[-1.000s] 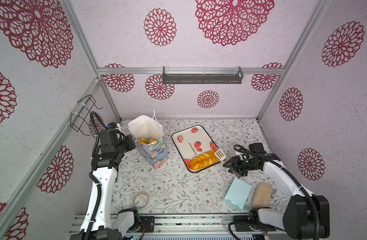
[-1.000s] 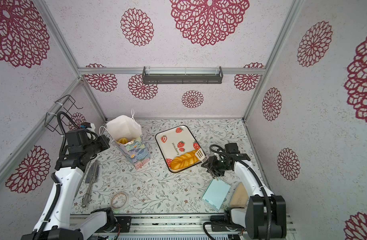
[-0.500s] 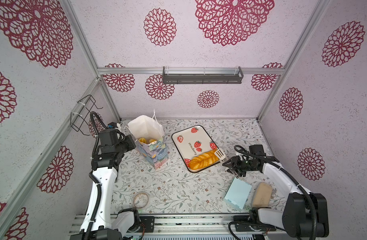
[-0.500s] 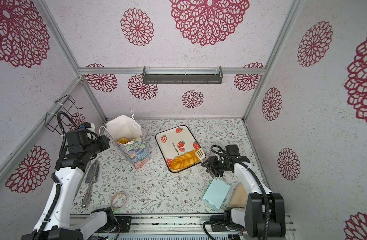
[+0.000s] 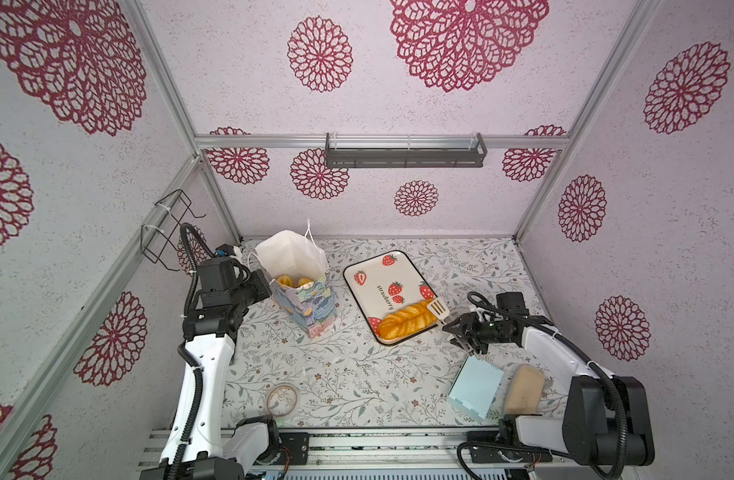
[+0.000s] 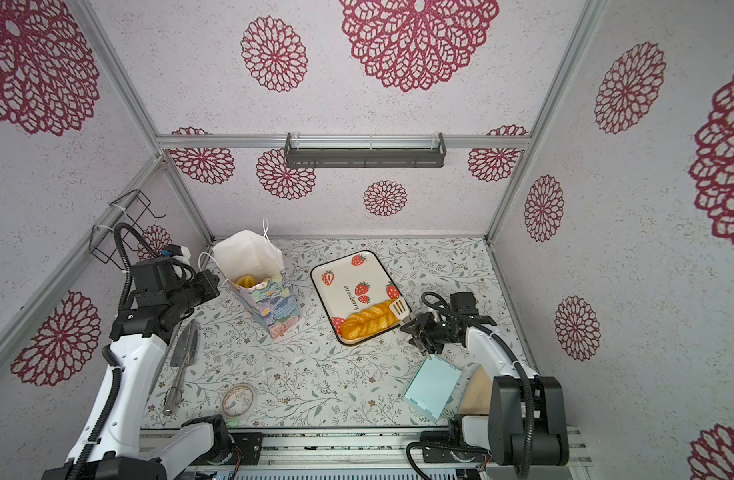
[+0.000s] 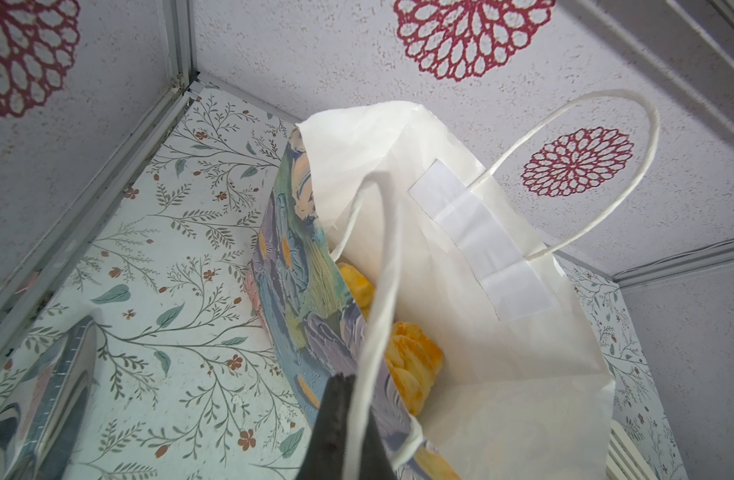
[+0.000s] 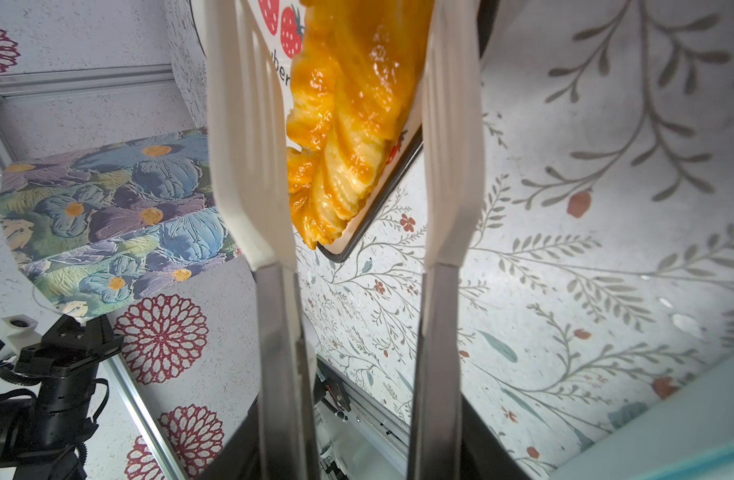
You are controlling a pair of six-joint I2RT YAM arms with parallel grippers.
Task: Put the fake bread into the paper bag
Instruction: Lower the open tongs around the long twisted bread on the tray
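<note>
The paper bag (image 5: pixel 305 299) (image 6: pixel 269 303) stands open at the back left, with small fake bread pieces (image 5: pixel 292 280) (image 7: pixel 415 365) lying inside. My left gripper (image 5: pixel 265 286) (image 7: pixel 352 415) is shut on the bag's near string handle (image 7: pixel 381 291). The long braided loaf (image 5: pixel 406 324) (image 6: pixel 369 320) (image 8: pixel 348 124) lies on the strawberry tray (image 5: pixel 373 270) along its near edge. My right gripper (image 5: pixel 460 332) (image 8: pixel 357 449), part open, holds white-tipped tongs (image 5: pixel 438 309) (image 8: pixel 248 145). In the right wrist view the loaf's end shows between the two spread tong arms.
A pale blue flat box (image 5: pixel 475 386) and a beige block (image 5: pixel 523 388) lie at the front right, just under the right arm. A tape roll (image 5: pixel 281 400) sits front left. A metal utensil (image 6: pixel 182 361) lies beside the left arm. A wire rack (image 5: pixel 165 226) hangs on the left wall.
The right arm's wrist has shifted very slightly, while the tong tips stay at the loaf's end. The left arm and the bag have not moved.
</note>
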